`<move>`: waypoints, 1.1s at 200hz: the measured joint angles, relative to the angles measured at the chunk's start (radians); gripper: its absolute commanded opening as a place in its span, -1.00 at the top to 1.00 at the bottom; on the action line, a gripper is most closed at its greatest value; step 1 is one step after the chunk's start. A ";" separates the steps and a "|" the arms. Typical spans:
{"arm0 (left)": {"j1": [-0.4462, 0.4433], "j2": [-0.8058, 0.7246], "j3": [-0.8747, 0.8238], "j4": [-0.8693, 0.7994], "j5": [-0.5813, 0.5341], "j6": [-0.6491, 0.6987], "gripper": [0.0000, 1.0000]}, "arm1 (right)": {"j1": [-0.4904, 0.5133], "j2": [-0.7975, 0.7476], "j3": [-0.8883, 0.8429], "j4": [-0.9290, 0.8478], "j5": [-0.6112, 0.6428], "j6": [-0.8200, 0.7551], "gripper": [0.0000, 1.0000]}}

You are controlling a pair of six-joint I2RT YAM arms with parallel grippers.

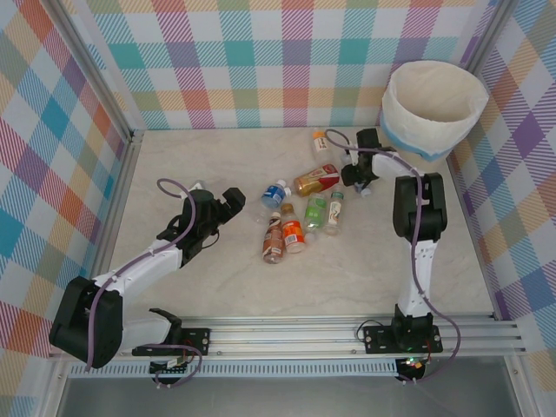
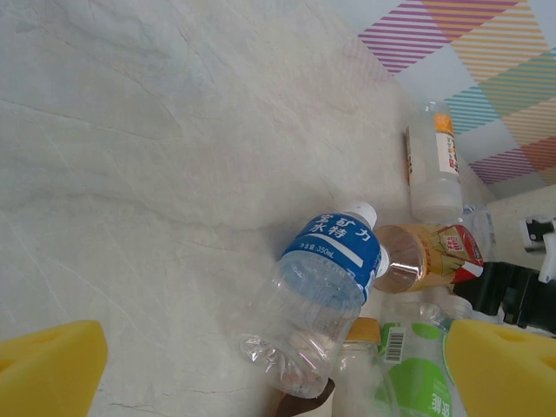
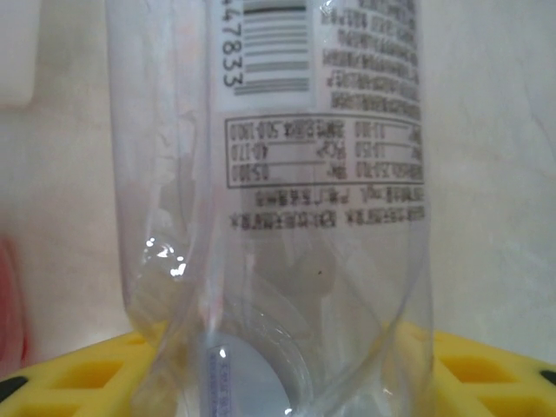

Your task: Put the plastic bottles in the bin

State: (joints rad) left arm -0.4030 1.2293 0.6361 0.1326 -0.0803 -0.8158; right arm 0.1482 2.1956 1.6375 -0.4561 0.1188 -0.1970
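Top view: the bin stands in the far right corner of the counter, close to the right arm, so that arm has the short carry. Most bottles lie on their sides in a loose cluster mid-counter, including an orange-label bottle, a brown bottle and two green-label bottles. The right claw is low on the counter between the cluster and the bin. The left claw hangs just left of the cluster, jaws apart.

Left wrist: yellow pads sit wide apart at the two lower corners. A blue-label water bottle lies on its side between them, probably lined up as this arm's pick. A red-and-gold bottle touches its cap end, and an orange-cap bottle lies beyond.

Right wrist: a clear bottle with a barcode label runs between the yellow pads. Positioned for a grasp; cannot tell if the pads pinch it yet.
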 measured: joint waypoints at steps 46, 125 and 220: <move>0.000 0.019 0.000 0.000 0.002 -0.003 -1.00 | 0.000 -0.128 -0.183 0.073 0.003 -0.002 -0.07; 0.001 0.064 0.006 0.002 0.041 -0.003 -1.00 | 0.003 -0.456 -0.432 0.188 -0.113 0.006 -0.02; 0.001 0.124 0.036 0.031 0.099 -0.003 -1.00 | 0.003 -0.747 -0.565 0.254 -0.309 0.102 -0.04</move>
State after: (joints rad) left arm -0.4023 1.3533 0.6724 0.1635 0.0185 -0.8188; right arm 0.1509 1.4483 1.0729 -0.2024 -0.1898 -0.0948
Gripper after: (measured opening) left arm 0.999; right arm 0.520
